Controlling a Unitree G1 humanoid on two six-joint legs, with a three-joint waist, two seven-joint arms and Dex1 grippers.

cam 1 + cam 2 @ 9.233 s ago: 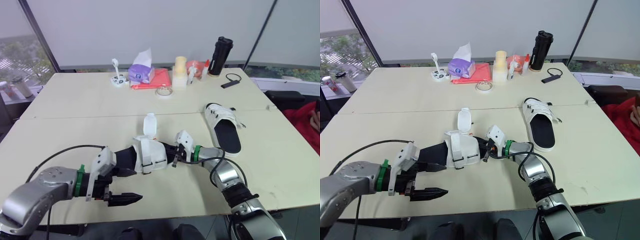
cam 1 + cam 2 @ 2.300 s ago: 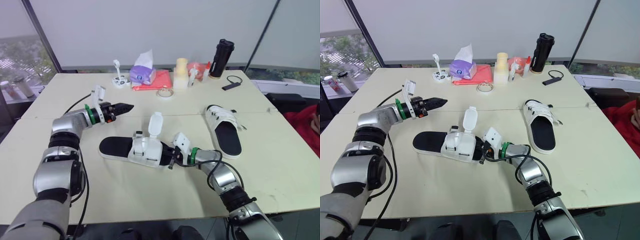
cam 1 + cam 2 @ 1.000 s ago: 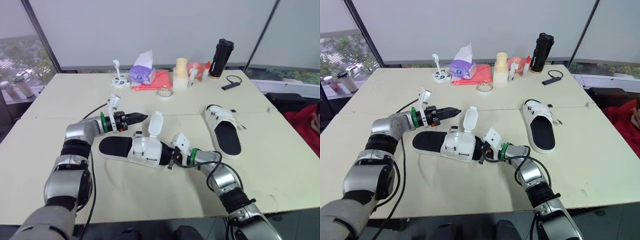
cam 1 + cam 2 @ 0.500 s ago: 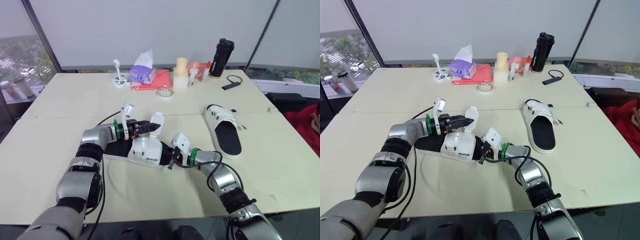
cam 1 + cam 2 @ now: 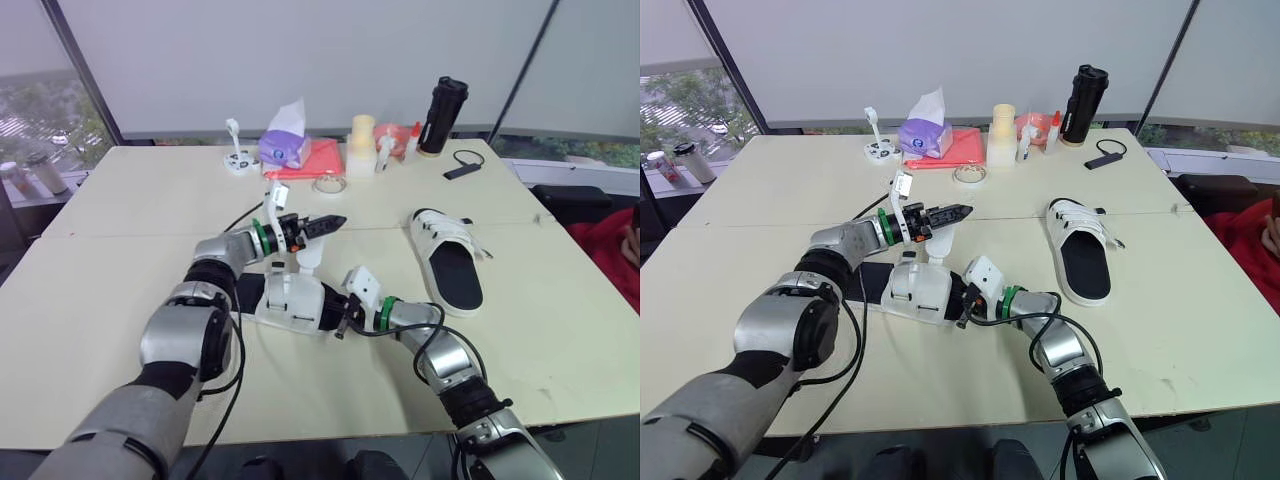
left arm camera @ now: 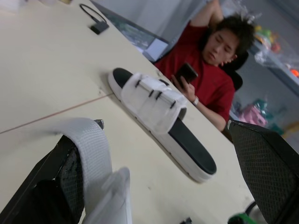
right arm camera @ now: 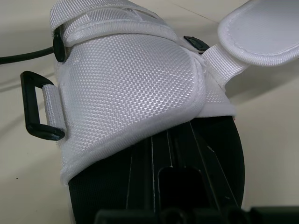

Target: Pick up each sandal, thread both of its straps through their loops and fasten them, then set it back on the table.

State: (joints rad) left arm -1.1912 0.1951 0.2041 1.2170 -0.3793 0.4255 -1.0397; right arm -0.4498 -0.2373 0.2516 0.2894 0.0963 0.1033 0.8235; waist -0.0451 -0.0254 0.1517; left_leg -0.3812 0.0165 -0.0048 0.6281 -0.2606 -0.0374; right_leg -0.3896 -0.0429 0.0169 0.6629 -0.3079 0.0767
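The near sandal (image 5: 290,300), black-soled with white straps, lies on the table (image 5: 150,200) in front of me. My right gripper (image 5: 345,316) is shut on its toe end, and its fingers lie together on top of the sole (image 7: 187,154). One strap (image 7: 261,32) stands raised and unthreaded, and a black loop (image 7: 35,112) sticks out at the side. My left gripper (image 5: 325,222) hovers open just above that raised strap (image 6: 93,149), which lies against one finger (image 6: 51,186). The second sandal (image 5: 447,255) lies flat to the right with its straps closed.
At the table's far side stand a tissue box (image 5: 284,148) on a red cloth (image 5: 312,160), a tape roll (image 5: 326,184), a yellow cup (image 5: 360,133), a black bottle (image 5: 441,113) and a small black device (image 5: 458,166). A person in red (image 6: 210,70) sits beyond the right edge.
My left arm has swung in from the left side of the table to the raised strap. The right gripper and the sandal have stayed put.
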